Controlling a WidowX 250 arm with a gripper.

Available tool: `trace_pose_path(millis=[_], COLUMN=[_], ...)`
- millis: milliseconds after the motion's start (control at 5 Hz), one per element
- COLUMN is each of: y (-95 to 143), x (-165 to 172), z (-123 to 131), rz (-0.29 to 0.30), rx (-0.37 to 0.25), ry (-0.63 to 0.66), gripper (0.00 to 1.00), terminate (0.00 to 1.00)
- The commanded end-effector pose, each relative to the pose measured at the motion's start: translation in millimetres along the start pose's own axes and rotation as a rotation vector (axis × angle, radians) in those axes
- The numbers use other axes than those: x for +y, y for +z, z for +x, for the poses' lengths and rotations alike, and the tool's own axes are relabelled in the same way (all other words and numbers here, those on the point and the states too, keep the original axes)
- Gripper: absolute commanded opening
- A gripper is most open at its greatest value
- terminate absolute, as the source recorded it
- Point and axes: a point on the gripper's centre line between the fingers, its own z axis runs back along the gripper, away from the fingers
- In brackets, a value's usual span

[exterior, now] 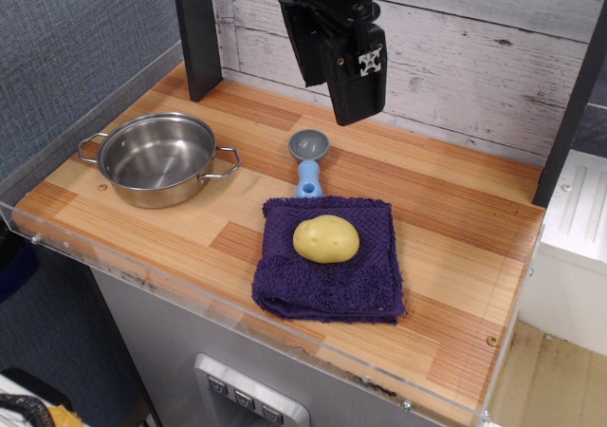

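Note:
My black gripper (355,104) hangs high over the back of the wooden table (446,247), its fingers together with nothing held. Below and a little to its left lies a scoop with a grey bowl and a blue handle (308,161). In front of the scoop a folded purple towel (327,266) lies flat, and a yellow potato (326,238) rests on its upper middle. The gripper is well above all of these and touches none.
A steel pot (158,157) with two side handles stands empty at the left. A black post (196,33) rises at the back left, another at the right edge. A clear acrylic rim borders the table's front and left.

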Motion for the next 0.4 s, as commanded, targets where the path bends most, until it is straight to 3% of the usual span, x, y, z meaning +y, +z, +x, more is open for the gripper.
trace_pose_path(millis=[0,200], y=[0.0,7.1], x=[0.0,7.9], z=[0.0,-43.1], rz=[0.000,0.065], rx=[0.000,0.056], ry=[0.000,0.020], gripper=[1.00,1.00], terminate=[0.00,0.00])
